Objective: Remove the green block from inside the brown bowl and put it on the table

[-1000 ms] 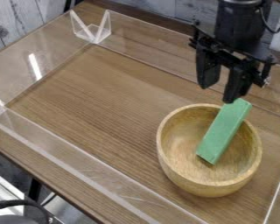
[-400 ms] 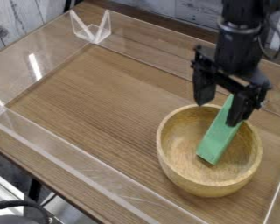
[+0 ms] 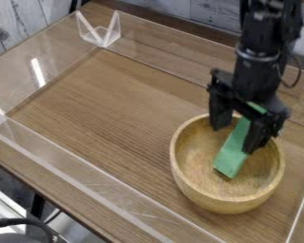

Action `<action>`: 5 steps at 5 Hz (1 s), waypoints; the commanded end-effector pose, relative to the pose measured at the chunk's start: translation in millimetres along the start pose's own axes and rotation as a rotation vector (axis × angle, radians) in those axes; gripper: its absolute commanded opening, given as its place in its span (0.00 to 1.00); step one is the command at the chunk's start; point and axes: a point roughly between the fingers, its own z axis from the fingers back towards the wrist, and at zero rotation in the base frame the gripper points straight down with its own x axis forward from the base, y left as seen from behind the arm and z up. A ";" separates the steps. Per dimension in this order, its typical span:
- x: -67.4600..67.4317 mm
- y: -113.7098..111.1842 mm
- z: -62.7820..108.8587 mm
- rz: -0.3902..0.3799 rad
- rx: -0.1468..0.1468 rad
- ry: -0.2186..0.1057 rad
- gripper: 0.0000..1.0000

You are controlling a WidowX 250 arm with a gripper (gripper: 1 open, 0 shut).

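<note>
From my seat, little of the job looks done; the green block (image 3: 235, 152) lies propped inside the brown bowl (image 3: 227, 163) at the near right of the table (image 3: 110, 104), its upper end toward the far rim; lifting it out and setting it on the wood are both left. My gripper (image 3: 245, 129) hangs over that upper end, jaws spread wide either side of it; I judge nothing is gripped, and I cannot tell whether a finger touches the block.
</note>
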 end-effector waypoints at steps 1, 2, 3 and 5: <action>7.2 -2.2 -0.5 -0.015 0.006 -0.031 1.00; 9.2 -1.3 -10.9 -0.014 0.008 -0.018 1.00; 10.3 -0.7 -13.6 -0.010 0.008 -0.015 0.00; 4.3 5.3 8.6 0.002 0.017 -0.057 0.00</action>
